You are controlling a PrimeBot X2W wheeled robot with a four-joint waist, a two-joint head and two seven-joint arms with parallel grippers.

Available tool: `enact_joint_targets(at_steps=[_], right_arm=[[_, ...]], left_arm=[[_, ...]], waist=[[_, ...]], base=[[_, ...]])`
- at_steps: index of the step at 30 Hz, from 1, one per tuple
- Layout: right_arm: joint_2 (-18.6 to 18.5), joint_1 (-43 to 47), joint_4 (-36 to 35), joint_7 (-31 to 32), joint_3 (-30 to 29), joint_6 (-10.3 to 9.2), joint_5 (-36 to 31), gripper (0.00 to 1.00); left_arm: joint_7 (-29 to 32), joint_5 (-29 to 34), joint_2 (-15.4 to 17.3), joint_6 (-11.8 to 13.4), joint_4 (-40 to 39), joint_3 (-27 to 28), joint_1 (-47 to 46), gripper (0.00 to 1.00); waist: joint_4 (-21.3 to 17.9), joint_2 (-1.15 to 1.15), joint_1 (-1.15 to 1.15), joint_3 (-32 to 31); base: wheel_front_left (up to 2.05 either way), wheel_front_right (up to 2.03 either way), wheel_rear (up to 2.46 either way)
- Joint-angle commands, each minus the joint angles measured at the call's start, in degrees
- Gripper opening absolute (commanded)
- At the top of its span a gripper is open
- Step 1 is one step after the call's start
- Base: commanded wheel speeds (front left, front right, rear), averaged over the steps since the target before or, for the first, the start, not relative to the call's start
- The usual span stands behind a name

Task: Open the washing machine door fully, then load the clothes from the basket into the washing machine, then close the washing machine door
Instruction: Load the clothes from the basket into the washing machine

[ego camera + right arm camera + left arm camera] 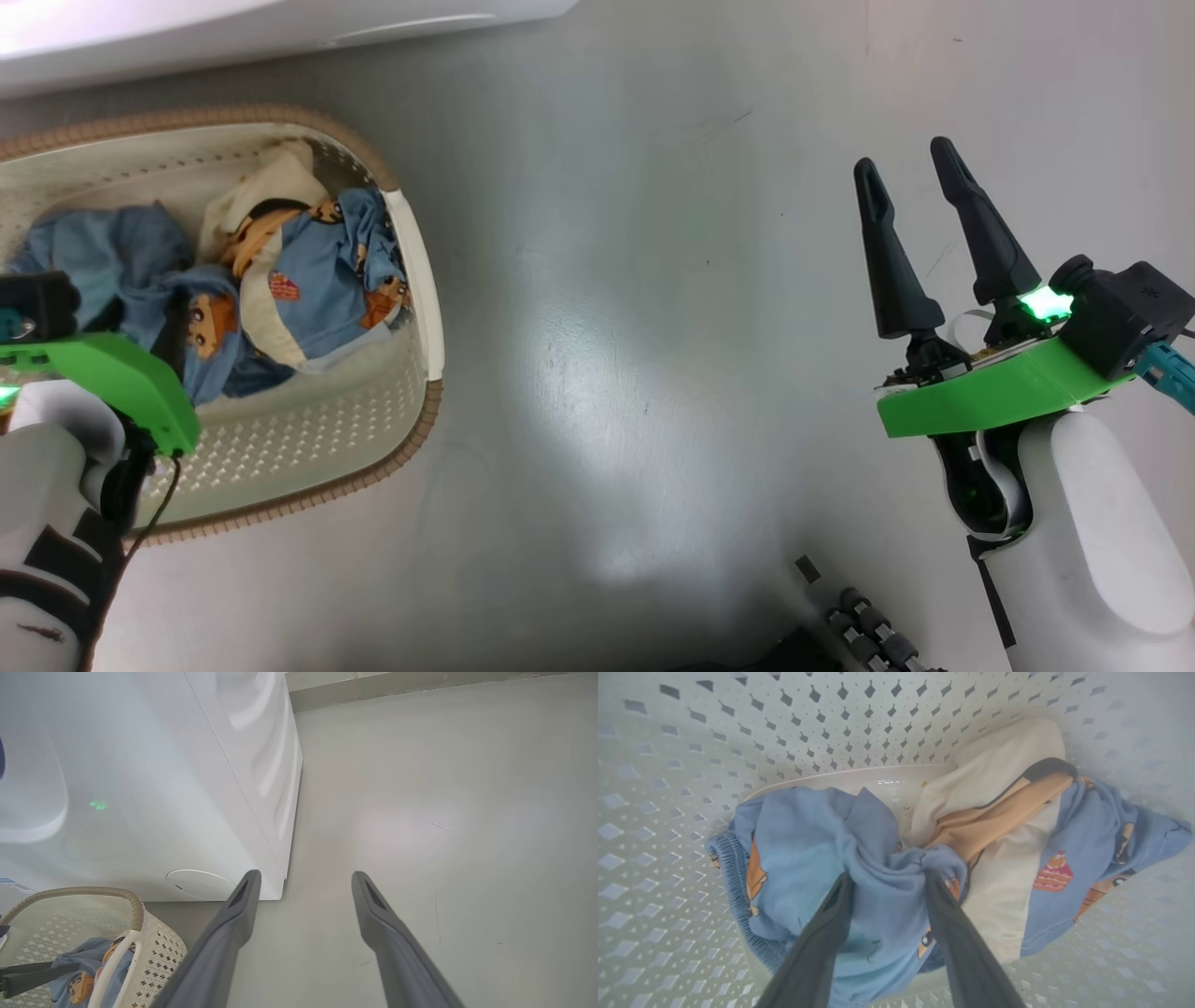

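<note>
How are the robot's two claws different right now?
The left claw is down inside the basket; the right claw hangs over the floor. The left claw is starting to close on a bunch of the blue clothes; the right claw holds nothing. The left claw's fingers press into cloth, while the right claw's fingers stand in empty air. Both have two long dark fingers.

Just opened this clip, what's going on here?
The left gripper is down inside the basket. Its fingers are starting to close on a bunched fold of the clothes, which lie in a heap on the basket's bottom. The right gripper is open and holds nothing. It hangs above the floor by the corner of the washing machine. So loading is at the pick-up stage.
</note>
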Motion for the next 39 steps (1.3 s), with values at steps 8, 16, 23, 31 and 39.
enact_joint_targets(at_steps=[8, 16, 23, 31, 39], right_arm=[[-0.14, 1.12, -1.13, -0.27, 0.82, 0.09, -0.68, 1.0], [-0.51, 1.59, -0.45, -0.27, 0.37, 0.09, -0.5, 1.0], [-0.81, 2.84, 0.59, -0.27, 0.04, 0.09, 0.21, 1.0], [-1.4, 5.87, 2.6, -0.27, -0.83, 0.09, 0.98, 1.0], [-2.9, 10.85, 4.02, -0.27, -2.1, 0.09, 2.2, 1.0]], left_arm=[[-0.2, -4.44, 2.35, -0.08, -0.6, -2.52, 0.48, 0.0], [-1.42, -7.43, 1.27, -0.08, -1.13, -3.51, 2.11, 0.0], [-1.75, -8.22, 1.29, -0.08, -3.97, -1.75, 4.45, 0.0], [-1.76, -2.11, 1.05, -0.08, -10.47, 5.71, 10.31, 0.0], [-1.77, 6.48, -0.41, -0.08, -18.18, 16.47, 18.62, 0.0]], waist=[[1.0, 0.0, 0.0, -1.69], [2.58, 0.0, 0.0, -5.96], [4.31, 0.0, 0.0, -11.68], [6.37, 0.0, 0.0, -19.5], [7.78, 0.0, 0.0, -28.17]], base=[[0.0, 0.0, 0.0], [0.0, 0.0, 0.0], [0.0, 0.0, 0.0], [0.0, 0.0, 0.0], [0.0, 0.0, 0.0]])
